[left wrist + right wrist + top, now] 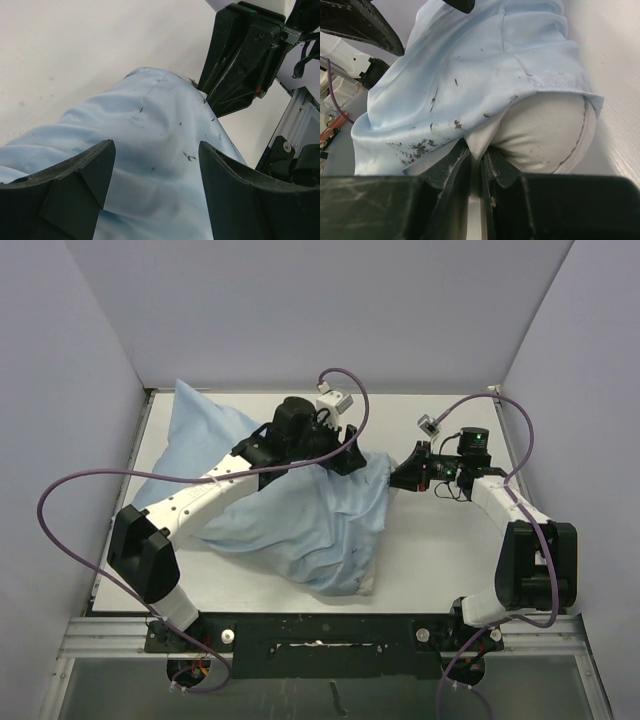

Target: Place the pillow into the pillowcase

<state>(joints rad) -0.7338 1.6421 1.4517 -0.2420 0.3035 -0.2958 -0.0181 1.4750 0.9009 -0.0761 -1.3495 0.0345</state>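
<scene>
- The pillow [545,135] was almost all inside the pillowcase [290,515]. Only one off-white puffy end stuck out of the pillowcase's open mouth.
- In the top view, a small bit of the pillow peeked out at the near bottom corner of the pillowcase.
- The pillowcase was light blue, soft and full of wrinkles. It had little dark specks on it, and a dark smudge near its open edge.
- The pillowcase lay slanted on the white table [430,560]. One corner pointed to the far left, and the fat end sat close to the arms' bases.
- The right gripper [479,155] was at the right edge of the pillowcase, by the open mouth. Its two fingers were squeezed tight together on a fold of the pillow's off-white cloth, right where the blue edge ended.
- The left gripper [156,175] was over the top of the pillowcase, near its right side. Its two fingers were spread wide apart, with blue cloth showing between them. It was not holding anything. I could not tell if the fingers touched the cloth.
- The left arm reached across the pillowcase from the near left.
- The two grippers were close to each other, facing across the pillowcase's right edge.
- Purple cables [60,490] looped out from both arms, to the left and right of the pillowcase.
</scene>
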